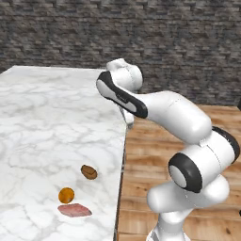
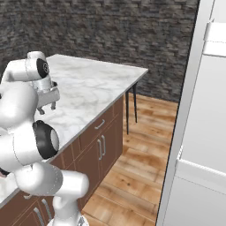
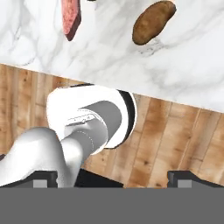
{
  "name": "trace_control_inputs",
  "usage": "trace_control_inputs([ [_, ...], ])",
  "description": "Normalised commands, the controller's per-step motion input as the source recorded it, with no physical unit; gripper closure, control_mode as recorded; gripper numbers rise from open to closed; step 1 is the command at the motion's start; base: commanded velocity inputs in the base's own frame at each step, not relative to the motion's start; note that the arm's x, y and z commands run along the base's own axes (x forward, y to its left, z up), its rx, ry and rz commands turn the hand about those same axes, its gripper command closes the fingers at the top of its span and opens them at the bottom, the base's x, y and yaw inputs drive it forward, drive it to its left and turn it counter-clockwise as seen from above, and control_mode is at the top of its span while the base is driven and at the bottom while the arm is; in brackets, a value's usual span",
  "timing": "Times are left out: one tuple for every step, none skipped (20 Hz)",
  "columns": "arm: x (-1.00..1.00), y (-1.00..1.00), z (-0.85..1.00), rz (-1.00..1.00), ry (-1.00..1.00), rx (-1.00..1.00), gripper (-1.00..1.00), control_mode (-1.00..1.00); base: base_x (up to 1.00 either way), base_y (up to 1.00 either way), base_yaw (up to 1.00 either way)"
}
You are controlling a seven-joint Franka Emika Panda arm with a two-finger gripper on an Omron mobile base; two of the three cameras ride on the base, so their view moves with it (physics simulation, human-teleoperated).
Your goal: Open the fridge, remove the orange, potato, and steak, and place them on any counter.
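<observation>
Tool (image 2: 47, 107): jaws spread wide, nothing between them; raised above the near edge of the tabletop, pointing down, its dark fingertips (image 3: 180, 178) standing far apart at the bottom of the hand view.

Tabletop (image 1: 42, 117): white marble slab with grey veining, brown cabinet fronts below its long side, wooden floor (image 1: 155, 160) beside it.

Potato (image 1: 89, 172): brown oval, lying on the tabletop near its floor-side edge, apart from the tool.

Orange (image 1: 66, 195): bright ball on the tabletop, near the potato, just beside the steak.

Steak (image 1: 74, 210): flat pinkish-red slab on the tabletop; whether it touches the orange is hard to tell from here.

Fridge (image 2: 198, 132): pale panel at the right edge of the right base view, apparently its open door, well apart from the tabletop.
</observation>
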Motion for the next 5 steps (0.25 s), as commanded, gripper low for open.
trace_control_inputs([
  [0.0, -0.38, 0.0, -0.22, -0.05, 0.06, -1.0, -1.0, 0.0, 0.0, 0.0],
  [0.0, -0.4, 0.0, -0.27, -0.1, 0.04, -1.0, -1.0, 0.0, 0.0, 0.0],
  [-0.06, -0.45, 0.0, -0.31, -0.11, 0.04, -1.0, -1.0, 0.0, 0.0, 0.0],
  [-0.15, -0.41, 0.0, -0.35, -0.15, 0.02, -1.0, -1.0, 0.0, 0.0, 0.0],
  [-0.24, -0.35, 0.0, -0.38, -0.22, 0.0, -1.0, -1.0, 0.0, 0.0, 0.0],
])
